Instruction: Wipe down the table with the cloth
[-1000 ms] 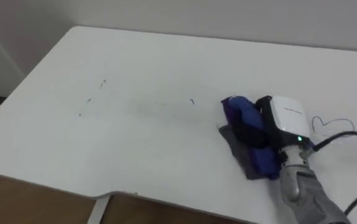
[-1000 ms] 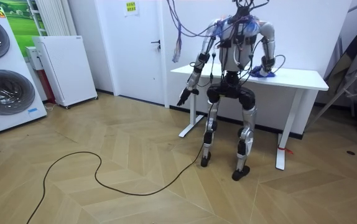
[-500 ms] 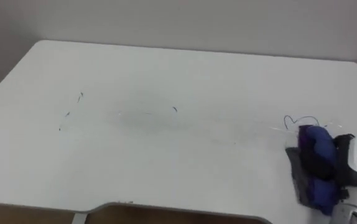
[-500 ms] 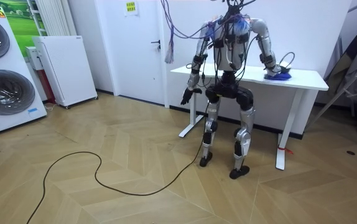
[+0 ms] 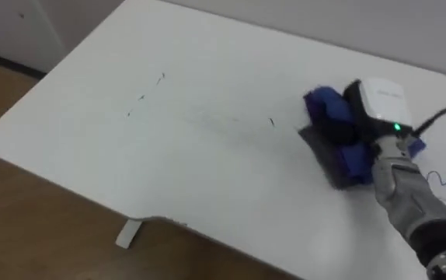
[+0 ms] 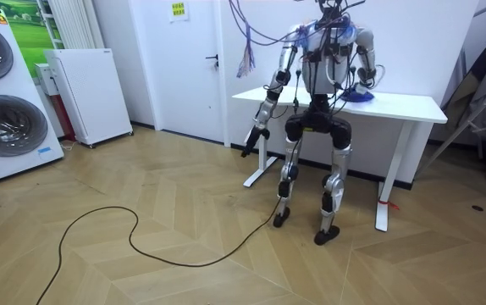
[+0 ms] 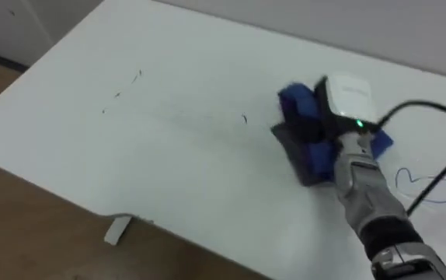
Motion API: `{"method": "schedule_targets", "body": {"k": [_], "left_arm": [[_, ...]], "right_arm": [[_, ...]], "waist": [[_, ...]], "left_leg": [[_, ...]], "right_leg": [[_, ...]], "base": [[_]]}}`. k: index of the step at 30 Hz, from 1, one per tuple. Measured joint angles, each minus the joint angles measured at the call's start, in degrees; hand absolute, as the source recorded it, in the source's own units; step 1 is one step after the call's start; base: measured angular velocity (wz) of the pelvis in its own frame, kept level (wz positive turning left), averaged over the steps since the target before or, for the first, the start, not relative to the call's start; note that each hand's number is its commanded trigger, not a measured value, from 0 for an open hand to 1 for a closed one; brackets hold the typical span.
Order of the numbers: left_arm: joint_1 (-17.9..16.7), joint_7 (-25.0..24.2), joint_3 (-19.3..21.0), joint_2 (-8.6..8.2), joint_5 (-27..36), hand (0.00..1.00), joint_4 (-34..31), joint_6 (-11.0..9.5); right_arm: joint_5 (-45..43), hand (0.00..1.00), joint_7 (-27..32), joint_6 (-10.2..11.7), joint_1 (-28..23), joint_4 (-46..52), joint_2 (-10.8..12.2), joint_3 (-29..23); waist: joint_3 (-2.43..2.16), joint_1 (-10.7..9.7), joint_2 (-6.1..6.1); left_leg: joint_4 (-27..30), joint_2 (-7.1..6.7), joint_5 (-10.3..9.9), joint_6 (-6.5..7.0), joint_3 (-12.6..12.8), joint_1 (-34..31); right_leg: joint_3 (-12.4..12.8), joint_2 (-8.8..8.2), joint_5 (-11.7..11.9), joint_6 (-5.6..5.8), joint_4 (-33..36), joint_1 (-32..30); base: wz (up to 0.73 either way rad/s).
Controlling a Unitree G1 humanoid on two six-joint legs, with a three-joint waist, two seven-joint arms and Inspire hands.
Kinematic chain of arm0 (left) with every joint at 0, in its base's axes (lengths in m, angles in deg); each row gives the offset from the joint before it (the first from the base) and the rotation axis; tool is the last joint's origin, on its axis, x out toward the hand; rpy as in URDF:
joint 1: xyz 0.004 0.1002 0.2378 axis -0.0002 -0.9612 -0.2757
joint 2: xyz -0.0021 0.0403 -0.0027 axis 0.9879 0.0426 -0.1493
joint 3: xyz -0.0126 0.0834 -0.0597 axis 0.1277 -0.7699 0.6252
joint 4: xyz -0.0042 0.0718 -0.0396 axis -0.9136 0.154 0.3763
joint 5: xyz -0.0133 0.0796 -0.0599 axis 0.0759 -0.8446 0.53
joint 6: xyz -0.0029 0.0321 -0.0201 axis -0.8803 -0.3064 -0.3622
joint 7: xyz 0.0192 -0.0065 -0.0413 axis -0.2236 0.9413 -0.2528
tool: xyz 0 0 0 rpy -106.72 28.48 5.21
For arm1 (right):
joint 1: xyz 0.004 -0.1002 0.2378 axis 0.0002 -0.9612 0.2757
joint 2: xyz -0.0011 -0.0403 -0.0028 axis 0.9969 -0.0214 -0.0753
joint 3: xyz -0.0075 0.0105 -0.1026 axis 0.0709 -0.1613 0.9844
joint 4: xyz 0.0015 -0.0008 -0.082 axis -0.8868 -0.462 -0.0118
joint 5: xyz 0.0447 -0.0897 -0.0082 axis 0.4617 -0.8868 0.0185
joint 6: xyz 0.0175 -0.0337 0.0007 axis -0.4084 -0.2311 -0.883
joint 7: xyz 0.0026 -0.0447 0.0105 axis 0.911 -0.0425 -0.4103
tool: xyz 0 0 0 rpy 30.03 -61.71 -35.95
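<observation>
The blue cloth (image 5: 353, 162) lies bunched on the right part of the white bench (image 5: 207, 62), near faint pen marks (image 5: 141, 97), the right hand (image 5: 367, 117) curled into it and pressing down, while the left hand (image 6: 249, 146) hangs low beside the bench's end, its grip unreadable.

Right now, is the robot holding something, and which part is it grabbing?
The right robot hand grips the blue cloth by its bunched middle, pressing it on the table.
</observation>
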Motion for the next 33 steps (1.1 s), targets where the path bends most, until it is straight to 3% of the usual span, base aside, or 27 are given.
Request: {"method": "schedule_targets", "body": {"k": [2, 6, 9, 13, 16, 17, 21, 23, 25, 26, 30, 33], "left_arm": [[0.45, 0.09, 1.62, 0.21, 0.04, 0.00, -0.38, -0.37], [3.95, 0.63, 0.35, 0.53, 1.15, 0.00, -0.92, -2.34], [6.23, 0.57, -2.61, 0.27, 1.20, 0.00, -0.66, -3.10], [6.74, 0.22, -3.14, 0.10, 1.53, 0.00, -0.56, -3.28], [6.71, -0.32, -3.71, 0.10, 3.50, 0.00, 0.10, -3.19], [6.73, -0.52, -3.76, 0.11, 3.58, 0.00, 0.32, -3.19], [4.73, -1.00, -3.61, 0.58, 3.53, 0.00, 0.25, -2.98], [4.07, -1.00, -3.56, 1.28, 3.98, 0.00, 0.29, -2.52], [3.41, -0.97, -3.44, 1.93, 4.62, 0.00, 0.28, -2.21], [2.63, -0.95, -2.39, 2.22, 4.63, 0.00, 0.28, -2.17], [-0.09, -0.63, 0.24, 2.77, 4.60, 0.00, -1.68, -2.14], [-0.05, -0.21, 0.19, 2.75, 4.69, 0.00, -1.84, -3.09]], "right_arm": [[2.45, 1.00, 1.04, 0.38, -2.24, -1.25, -0.81, -2.80], [4.63, 1.00, 1.56, 0.18, -1.23, -3.16, -2.79, -3.74], [4.43, 1.00, 1.47, -1.48, 2.83, -3.89, -3.28, -1.52], [4.81, 1.00, 0.72, -3.24, 8.79, -5.77, -3.31, 1.02], [5.64, 1.00, 0.72, -3.38, 14.00, -5.77, -3.46, 2.55], [6.29, 1.00, 0.79, -3.39, 15.49, -5.77, -3.88, 3.11], [6.50, 1.00, 1.01, -2.22, 16.07, -6.71, -6.95, 4.08], [7.28, 1.00, 1.48, -1.45, 15.37, -9.92, -9.34, 4.06], [10.34, 1.00, 1.59, -1.61, 12.57, -12.81, -11.78, 3.93], [13.12, 1.00, 2.04, -0.36, 9.27, -12.68, -12.42, 1.33], [19.08, 1.00, 1.94, 0.68, 1.81, -13.05, -12.63, -7.14], [23.28, 1.00, 0.83, 0.97, -2.59, -14.39, -12.61, -8.95]], "waist": [[-0.28, -0.68, -0.42], [-0.14, -2.16, 0.21], [-0.07, -1.47, 1.17], [0.05, -0.09, 1.42], [0.27, 0.25, 1.14], [0.53, 0.70, 1.13], [0.60, 1.44, 1.10], [0.58, 0.86, 1.06], [0.48, 0.90, 0.88], [0.42, 0.19, 0.66], [0.09, -4.82, -0.16], [-0.39, -6.94, -0.72]], "left_leg": [[0.02, -0.03, 0.00, 0.01, 0.01, -0.06], [0.34, -0.13, 0.14, 0.23, -0.25, -1.30], [0.33, -0.10, 0.34, 0.16, 0.10, -2.52], [-0.71, -0.06, 1.65, -0.08, 0.12, -3.78], [-0.31, -0.01, 2.50, -0.35, 0.00, -5.92], [0.01, 0.01, 2.53, -0.41, -0.21, -6.56], [-0.16, -0.13, 2.67, -0.42, -0.40, -7.43], [0.01, -0.22, 2.74, -0.32, -0.43, -8.06], [-0.12, -0.33, 2.79, -0.24, -0.24, -8.05], [-0.16, -0.37, 2.80, -0.24, -0.11, -8.00], [-0.13, -0.47, 2.80, -0.23, 1.07, -7.17], [-0.15, -0.50, 2.78, -0.22, 2.37, -4.82]], "right_leg": [[-0.09, -0.02, 0.00, 0.00, -0.03, -0.04], [-0.30, -0.01, 0.00, 0.00, -0.03, -0.47], [1.46, 0.11, 0.01, -0.14, 0.33, -2.32], [3.63, 0.36, 0.20, -1.11, 1.68, -5.79], [4.21, 0.09, -0.19, -1.76, 3.81, -9.13], [4.19, 0.10, -0.31, -1.93, 4.21, -9.74], [3.73, 0.09, -0.44, -1.75, 3.46, -10.24], [3.32, 0.09, -0.60, -1.50, 3.14, -9.94], [3.44, -0.03, -0.76, -1.24, 3.14, -9.79], [3.32, -0.09, -0.97, -1.02, 3.05, -9.30], [3.19, 0.02, -1.58, -0.46, 1.89, -6.80], [3.36, 0.32, -1.67, -0.32, 0.02, -3.24]], "base": [[0.08], [0.01], [-0.29], [-0.24], [0.00], [0.06], [0.13], [0.31], [0.24], [0.21], [0.26], [0.13]]}}
